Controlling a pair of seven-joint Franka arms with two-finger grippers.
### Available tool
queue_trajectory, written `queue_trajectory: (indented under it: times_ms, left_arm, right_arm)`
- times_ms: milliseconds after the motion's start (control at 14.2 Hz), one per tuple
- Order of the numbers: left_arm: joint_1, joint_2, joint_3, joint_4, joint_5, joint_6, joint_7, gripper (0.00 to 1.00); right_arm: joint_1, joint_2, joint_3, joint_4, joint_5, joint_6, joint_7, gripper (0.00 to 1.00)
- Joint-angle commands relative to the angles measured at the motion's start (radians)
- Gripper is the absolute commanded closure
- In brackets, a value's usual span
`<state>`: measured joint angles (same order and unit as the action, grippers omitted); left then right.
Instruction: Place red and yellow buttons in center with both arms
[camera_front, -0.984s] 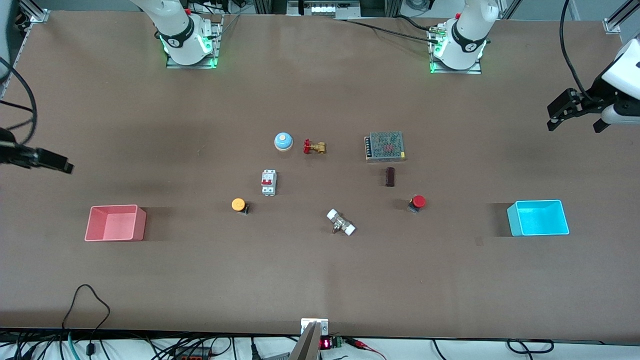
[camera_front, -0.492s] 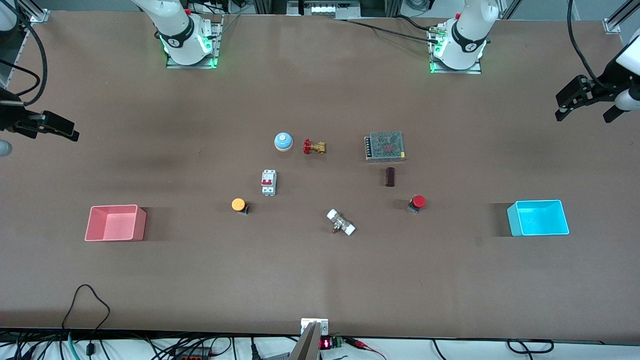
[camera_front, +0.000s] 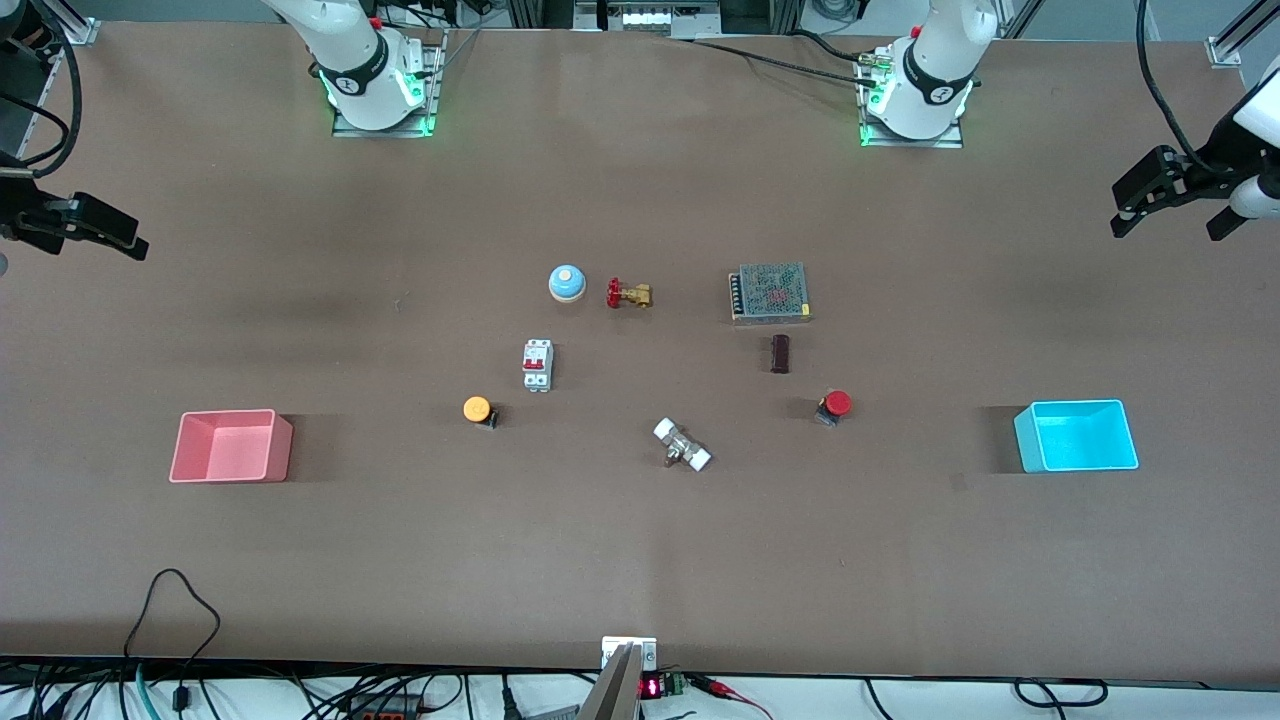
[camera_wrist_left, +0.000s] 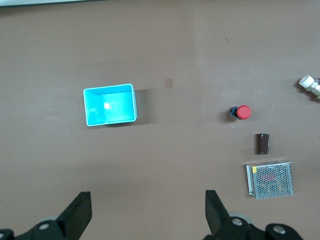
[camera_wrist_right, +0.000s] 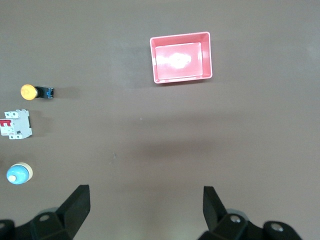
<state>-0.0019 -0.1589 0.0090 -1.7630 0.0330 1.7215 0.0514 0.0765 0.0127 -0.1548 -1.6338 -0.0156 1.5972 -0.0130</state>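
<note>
The red button (camera_front: 834, 405) lies on the brown tabletop toward the left arm's end, also in the left wrist view (camera_wrist_left: 241, 112). The yellow button (camera_front: 478, 409) lies toward the right arm's end, also in the right wrist view (camera_wrist_right: 31, 91). The table's center (camera_front: 620, 380) lies between them. My left gripper (camera_front: 1170, 222) hangs open and empty high over the left arm's end of the table, its jaws wide apart (camera_wrist_left: 148, 210). My right gripper (camera_front: 110, 235) hangs open and empty over the right arm's end (camera_wrist_right: 145, 205).
A pink bin (camera_front: 283, 445) and a cyan bin (camera_front: 1075, 403) stand toward the two ends. A blue bell (camera_front: 566, 283), brass valve (camera_front: 628, 294), circuit breaker (camera_front: 537, 364), mesh-topped box (camera_front: 769, 292), dark cylinder (camera_front: 780, 353) and white-capped fitting (camera_front: 682, 445) lie in the middle.
Both grippers have shifted up in the front view at the table's two ends, the right one more. Nothing on the table has moved.
</note>
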Motion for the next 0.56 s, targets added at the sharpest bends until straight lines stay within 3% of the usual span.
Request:
queue_trajectory:
  times_ms: [0, 492]
  left_arm:
    - [0.006, 0.013, -0.006, 0.027, -0.005, -0.022, 0.002, 0.0]
    - [0.006, 0.019, -0.006, 0.028, -0.005, -0.022, -0.011, 0.0]
  right_arm:
    - [-0.004, -0.027, 0.023, -0.026, -0.036, -0.02, -0.015, 0.0]
    - [-0.009, -0.03, 0.038, -0.018, -0.032, -0.014, -0.005, 0.0]
